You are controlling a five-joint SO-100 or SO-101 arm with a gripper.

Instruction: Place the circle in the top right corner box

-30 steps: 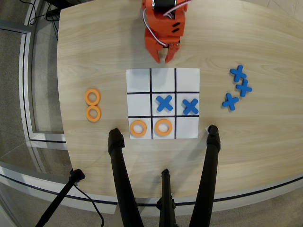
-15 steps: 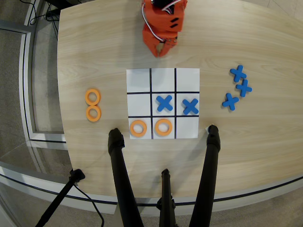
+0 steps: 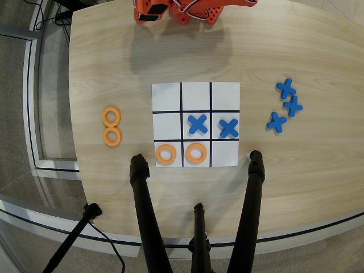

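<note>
In the overhead view, the orange arm (image 3: 187,10) lies along the desk's (image 3: 296,51) 12 o'clock edge, well apart from the grid sheet (image 3: 195,124). Its claw (image 3: 145,13) points toward 9 o'clock, but whether the jaws are wide or narrow cannot be told.

The sheet's 3x3 cells sit mid-desk. 2 orange rings rest in the 6 o'clock row: 1 in the corner cell at 7 o'clock (image 3: 166,154), 1 in the middle cell beside it (image 3: 196,153). 2 blue crosses occupy the middle row, 1 in the centre cell (image 3: 198,124) and 1 in the 3 o'clock cell (image 3: 228,128). The whole 12 o'clock row holds nothing, the corner cell at 1 o'clock (image 3: 225,96) included.

At 9 o'clock off the sheet, 2 spare rings (image 3: 112,126) touch each other on the bare wood. At 3 o'clock, 3 spare crosses (image 3: 286,105) cluster together. A black tripod's legs (image 3: 145,216) stand at 6 o'clock.
</note>
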